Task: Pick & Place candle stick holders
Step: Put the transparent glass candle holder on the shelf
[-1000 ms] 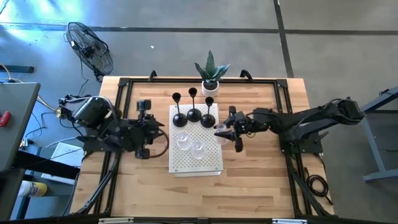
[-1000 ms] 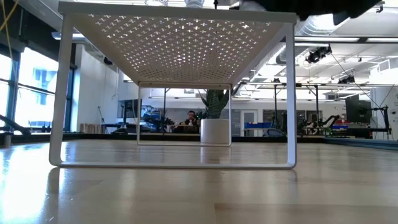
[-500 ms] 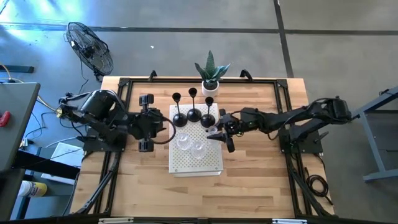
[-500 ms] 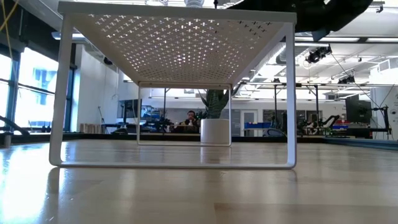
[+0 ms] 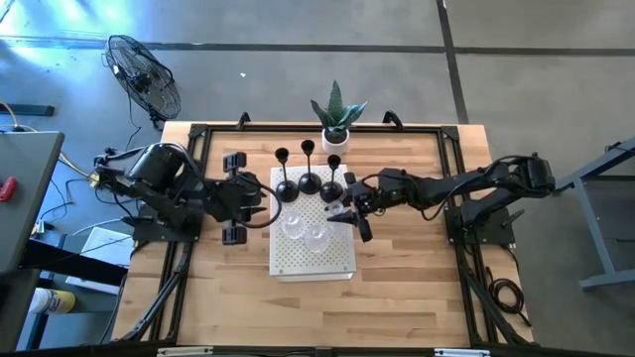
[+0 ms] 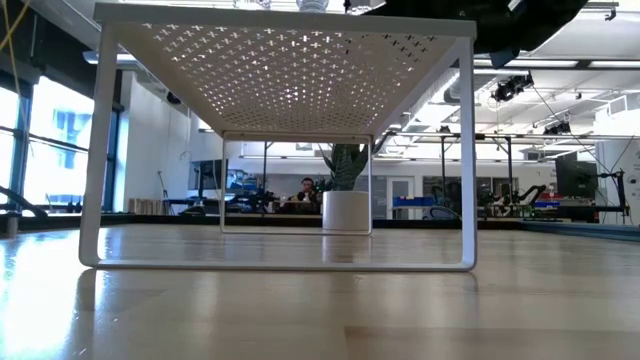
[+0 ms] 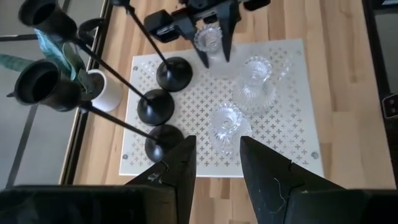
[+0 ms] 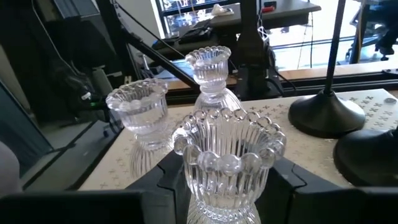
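Three black candle stick holders (image 5: pixel 309 183) stand by their round bases on the far part of a white perforated rack (image 5: pixel 313 260). They also show in the left wrist view (image 7: pixel 155 107). Two clear glass holders (image 5: pixel 294 226) (image 5: pixel 317 236) stand on the rack's middle. My right gripper (image 5: pixel 349 211) is over the rack's right edge, shut on a third glass holder (image 8: pixel 227 155). My left gripper (image 7: pixel 214 165) is open and empty at the rack's left side, above the table. My right gripper pinches the glass holder's narrow neck between its two fingers (image 8: pixel 287 177), one on each side, below the ribbed cup. The fingers come about level from the table's right side. The holder stands upright. Its foot is out of view, so I cannot tell whether it rests on the rack.
A green plant in a white pot (image 5: pixel 336 134) stands behind the rack at the table's far edge. In the low view the rack (image 6: pixel 285 140) stands on thin legs, with open room under it. A fan (image 5: pixel 144 74) stands on the floor beyond the table's far left corner.
My right gripper has carried the glass holder toward the table's left, from beside the rack to over its right edge. The holder has stayed upright. My left gripper has moved a little toward the far edge and the rack.
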Robot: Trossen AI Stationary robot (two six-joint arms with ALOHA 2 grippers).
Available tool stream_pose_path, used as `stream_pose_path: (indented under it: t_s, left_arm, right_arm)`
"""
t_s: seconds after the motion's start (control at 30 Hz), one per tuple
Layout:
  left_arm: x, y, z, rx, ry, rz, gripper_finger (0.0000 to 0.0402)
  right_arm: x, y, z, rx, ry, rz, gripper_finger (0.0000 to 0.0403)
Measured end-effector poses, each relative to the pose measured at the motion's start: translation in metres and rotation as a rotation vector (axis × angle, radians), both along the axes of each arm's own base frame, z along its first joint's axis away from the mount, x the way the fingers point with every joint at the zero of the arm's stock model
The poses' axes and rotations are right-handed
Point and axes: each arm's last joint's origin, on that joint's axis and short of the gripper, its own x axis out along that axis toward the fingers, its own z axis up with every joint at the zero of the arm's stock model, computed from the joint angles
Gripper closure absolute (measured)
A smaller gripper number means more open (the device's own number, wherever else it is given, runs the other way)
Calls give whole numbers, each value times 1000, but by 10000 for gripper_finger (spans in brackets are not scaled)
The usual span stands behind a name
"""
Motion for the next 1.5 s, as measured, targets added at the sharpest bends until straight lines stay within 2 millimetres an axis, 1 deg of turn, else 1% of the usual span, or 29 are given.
stream_pose_path:
  t_s: [0.4, 0.63, 0.83, 1.1, 1.2, 1.3, 1.4, 1.5]
  left_arm:
    - [3, -1, 3, 16, -37, -32, 283]
    - [8, -3, 7, 29, -92, -67, 283]
    - [8, -3, 8, 36, -97, -78, 283]
    - [9, -4, 8, 30, -103, -83, 283]
    - [9, -4, 8, 38, -101, -90, 283]
    - [9, -4, 8, 47, -103, -100, 283]
    - [9, -4, 8, 47, -103, -100, 283]
    - [9, -4, 8, 48, -100, -100, 283]
  right_arm:
    - [0, -1, -2, -62, 10, -7, 286]
    - [0, -4, -3, -96, 5, -22, 286]
    - [-1, -11, -3, -98, 6, -40, 286]
    - [0, -11, -4, -97, 6, -24, 286]
    - [5, -12, -8, -90, 2, 1, 286]
    - [18, -11, -11, -73, 11, 45, 286]
    - [33, -6, -9, -76, 26, 75, 286]
    - [42, -3, -3, -91, 66, 89, 286]
